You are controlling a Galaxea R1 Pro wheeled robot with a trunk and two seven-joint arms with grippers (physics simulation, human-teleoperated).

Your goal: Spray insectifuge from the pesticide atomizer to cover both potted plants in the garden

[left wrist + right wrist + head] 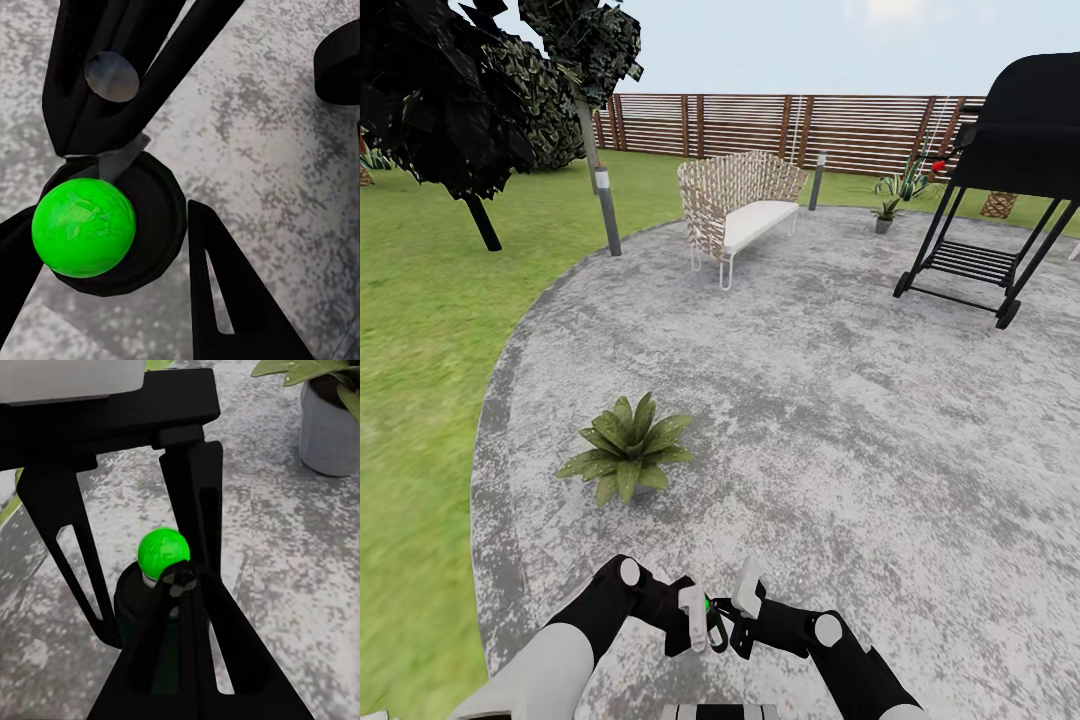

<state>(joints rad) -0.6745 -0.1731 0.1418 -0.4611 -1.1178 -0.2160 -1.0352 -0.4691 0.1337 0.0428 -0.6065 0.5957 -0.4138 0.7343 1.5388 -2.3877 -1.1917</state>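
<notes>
The pesticide atomizer (pixel 154 225), a dark bottle with a bright green ball top (pixel 163 551), hangs low in front of me over the patio. My left gripper (pixel 105 214) has a finger against each side of its body and is shut on it. My right gripper (pixel 180 581) has its fingers shut together, tips against the bottle's neck beside the green ball. In the head view both grippers, left (pixel 700 625) and right (pixel 732 615), meet at the atomizer (pixel 707 603). One potted plant (pixel 625 450) sits just ahead to the left, the other potted plant (pixel 885 213) far across the patio. Small specks of insectifuge show on the near plant's leaves.
The grey paved patio (pixel 810 400) stretches ahead, with lawn (pixel 420 350) on the left. A wicker bench (pixel 740 205), a bollard lamp (pixel 605 205), a black grill (pixel 1010 180), a striped agave (pixel 908 183) and the slat fence (pixel 780 125) stand at the back.
</notes>
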